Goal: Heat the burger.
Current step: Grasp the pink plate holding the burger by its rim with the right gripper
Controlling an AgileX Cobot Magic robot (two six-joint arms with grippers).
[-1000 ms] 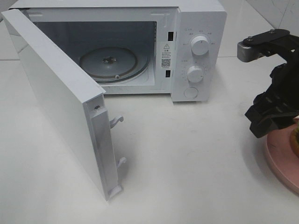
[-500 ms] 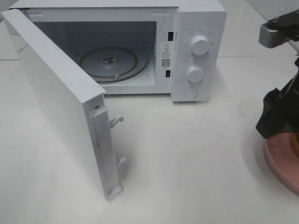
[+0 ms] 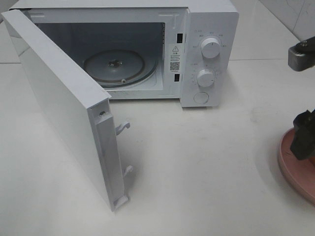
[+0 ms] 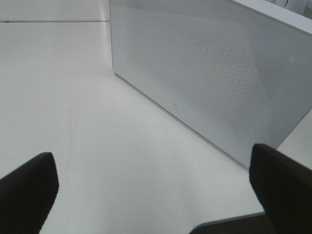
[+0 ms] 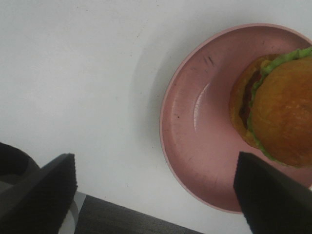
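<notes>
The burger (image 5: 278, 112) is sitting on a pink plate (image 5: 192, 151), well apart from the microwave (image 3: 221, 29). The door (image 3: 56, 98) is standing wide open, ready for food. The right gripper (image 5: 158, 183) is hanging over the plate, jaws apart and empty. The left gripper (image 4: 153, 178) is also holding its jaws apart.

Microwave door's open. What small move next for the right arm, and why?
Probably slide the open right gripper across to centre over the burger: it lies on the pink plate, off to one side of the gripper, not between its jaws.
</notes>
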